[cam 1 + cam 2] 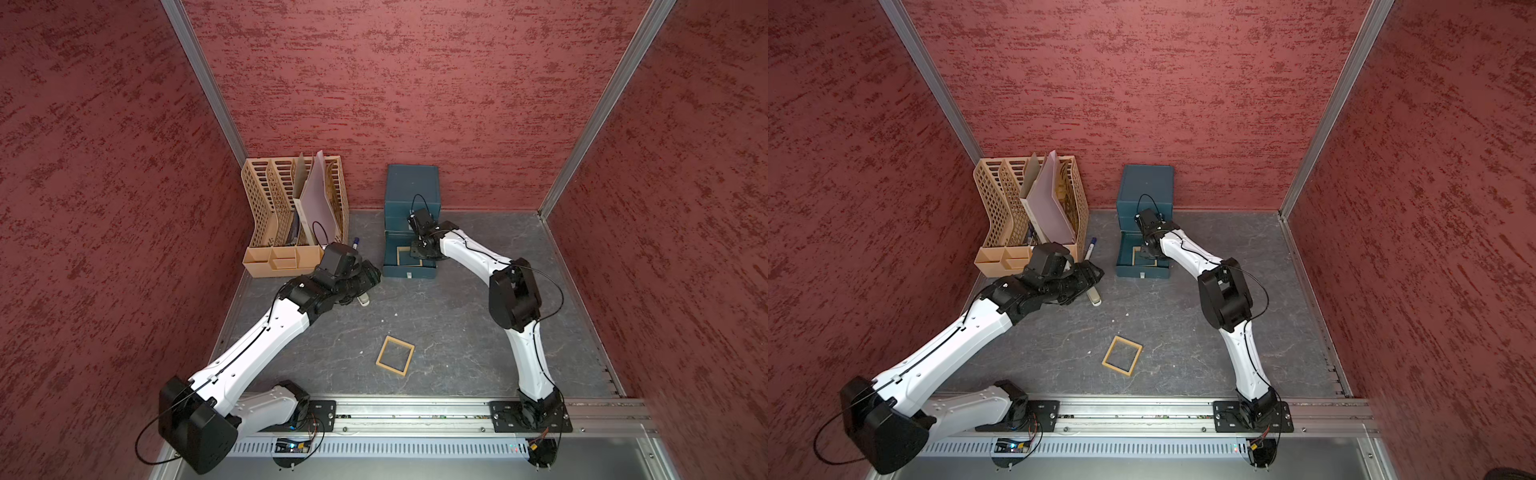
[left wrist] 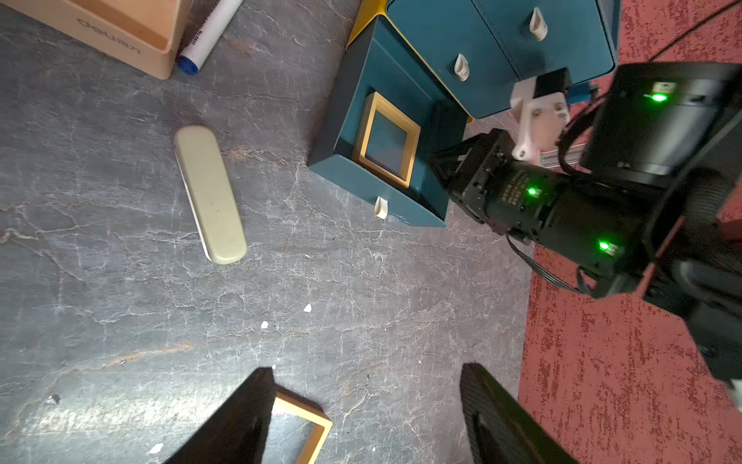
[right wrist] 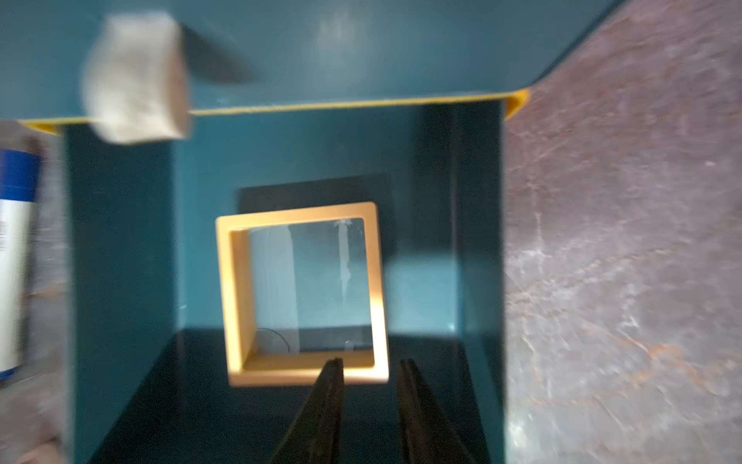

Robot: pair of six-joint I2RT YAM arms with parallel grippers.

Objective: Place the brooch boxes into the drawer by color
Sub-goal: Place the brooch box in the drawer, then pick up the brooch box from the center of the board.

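1. Well, the right gripper [image 3: 369,361] hangs in the pulled-out lowest drawer [image 3: 120,241] of the teal drawer chest [image 1: 412,183], at 12 o'clock on the table [image 1: 457,324]. Its fingers stand a little apart and pinch nothing. One tip sits over the rim of the tan brooch box [image 3: 301,293], which lies flat on the drawer floor.
2. In my opinion, if this gripper rises crooked, that tip can hook the rim and tilt or drag the box. It may also knock the shut middle drawer [image 2: 429,44] just above.
3. The second tan brooch box [image 1: 395,356] lies flat at 6 o'clock. It is thin, so fingers may push it along the table instead of catching it.
4. The left gripper [image 2: 366,367] hovers toward 10 o'clock, fingers wide apart and empty. If both grippers go to the drawer together, they may collide.
5. Count: two tan boxes, no black or pale ones in view; three drawers, one out and two shut; three pulls [image 2: 380,207]; one file rack [image 1: 286,199]; one marker pen [image 2: 208,36]; one oblong grey-green block [image 2: 209,195].
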